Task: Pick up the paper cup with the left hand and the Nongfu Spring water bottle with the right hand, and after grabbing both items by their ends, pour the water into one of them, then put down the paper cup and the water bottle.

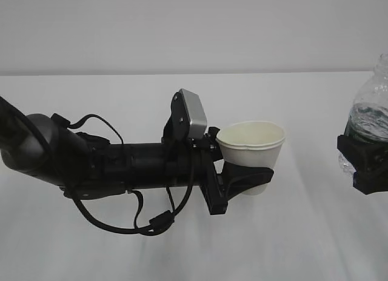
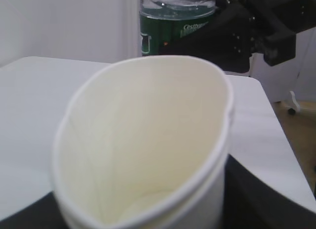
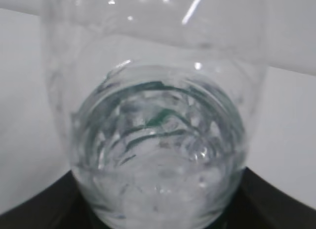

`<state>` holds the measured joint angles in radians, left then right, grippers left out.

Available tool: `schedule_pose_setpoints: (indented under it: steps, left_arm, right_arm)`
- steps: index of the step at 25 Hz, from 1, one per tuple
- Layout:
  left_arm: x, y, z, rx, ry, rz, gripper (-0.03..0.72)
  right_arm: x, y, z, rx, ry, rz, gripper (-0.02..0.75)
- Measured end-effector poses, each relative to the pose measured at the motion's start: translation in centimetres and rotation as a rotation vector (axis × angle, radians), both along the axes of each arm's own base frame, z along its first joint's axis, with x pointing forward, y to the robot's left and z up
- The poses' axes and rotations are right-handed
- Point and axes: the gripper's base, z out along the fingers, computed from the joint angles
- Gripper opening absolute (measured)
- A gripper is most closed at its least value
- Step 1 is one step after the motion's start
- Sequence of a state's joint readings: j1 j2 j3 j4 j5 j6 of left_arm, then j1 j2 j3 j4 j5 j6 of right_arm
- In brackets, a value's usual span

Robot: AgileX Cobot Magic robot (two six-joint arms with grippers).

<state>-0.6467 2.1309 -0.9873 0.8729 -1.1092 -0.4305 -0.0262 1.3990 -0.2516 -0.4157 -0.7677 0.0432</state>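
My left gripper (image 1: 247, 174) is shut on the lower part of the white paper cup (image 1: 251, 145), holding it upright above the table. Its rim is squeezed into an oval. The cup (image 2: 148, 140) fills the left wrist view, its inside cream-pale. At the right edge my right gripper (image 1: 364, 163) is shut on the C'estbon water bottle (image 1: 371, 108), low on its body, well apart from the cup. The bottle's green label (image 2: 173, 26) shows beyond the cup, with the right gripper (image 2: 247, 34) beside it. Water (image 3: 158, 155) lies in the bottle (image 3: 158, 81); black fingers (image 3: 281, 207) flank its base.
A white table (image 1: 182, 251) runs below both arms, with a pale wall (image 1: 182, 26) behind. The left arm's cables (image 1: 121, 223) hang in loops under it. In the left wrist view the table's right edge (image 2: 289, 155) drops to the floor, where a caster (image 2: 294, 108) stands.
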Motion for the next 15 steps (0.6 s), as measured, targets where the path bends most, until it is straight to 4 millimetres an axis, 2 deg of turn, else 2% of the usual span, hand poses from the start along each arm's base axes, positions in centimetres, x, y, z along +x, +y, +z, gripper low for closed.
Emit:
schedule_pose_setpoints:
  steps: [6,10,15]
  left_arm:
    - [-0.8,-0.8,0.0,0.003,0.004,-0.024,0.431]
    - [-0.8,-0.8,-0.1,0.006,0.005,-0.023,0.431]
    - [-1.1,-0.8,-0.3,0.032,0.006,-0.056,0.431]
  right_arm:
    - [-0.9,-0.1,0.7,-0.029,0.001,-0.004,0.456]
    - [-1.2,-0.2,1.6,-0.039,-0.028,-0.01,0.456]
    - [-1.6,-0.4,1.7,-0.063,0.003,-0.025,0.456]
